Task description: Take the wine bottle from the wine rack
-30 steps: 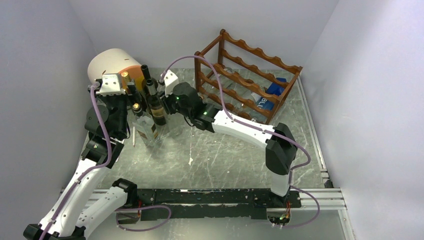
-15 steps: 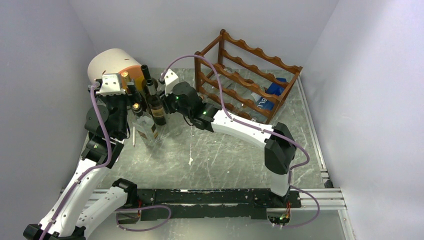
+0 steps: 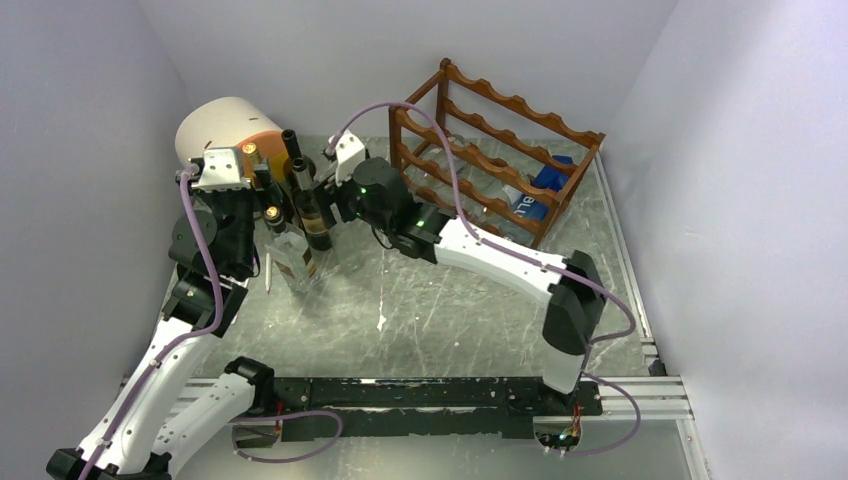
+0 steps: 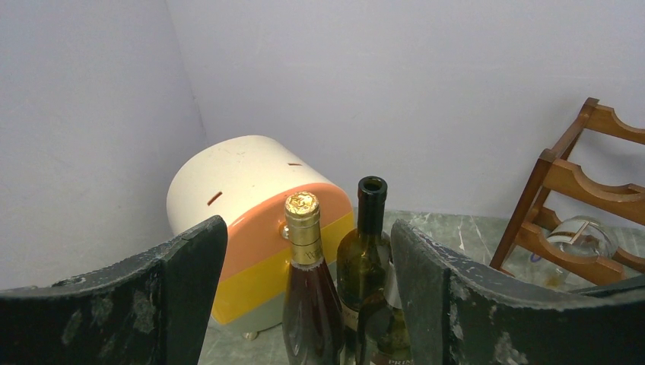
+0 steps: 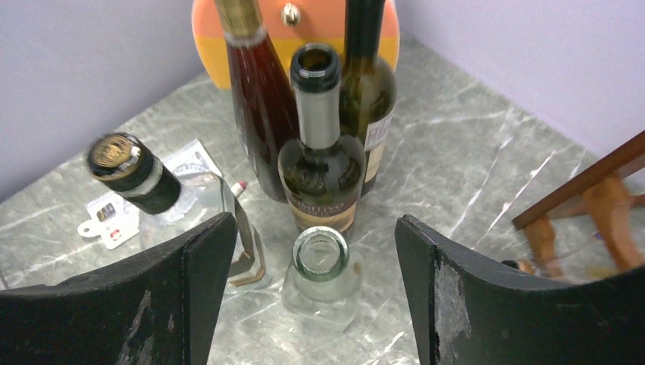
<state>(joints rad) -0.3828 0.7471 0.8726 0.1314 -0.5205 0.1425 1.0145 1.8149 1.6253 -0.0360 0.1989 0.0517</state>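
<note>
Left of the wine rack (image 3: 495, 160), upright bottles (image 3: 300, 200) crowded a cream-and-orange container (image 3: 225, 125) on the marbled grey desk (image 3: 440, 310); right end effector (image 5: 312, 236) spread over a clear bottle (image 5: 321, 281); left end effector (image 4: 308, 228) spread; lilac walls (image 3: 700, 150).

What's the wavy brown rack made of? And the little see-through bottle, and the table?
The wine rack looks like wood: solid carved curves with a smooth reddish-brown stain. The small clear bottle looks like glass, since it is see-through and shiny. The table looks like polished grey-green marble with pale veins, though it could be a printed sheet.
</note>
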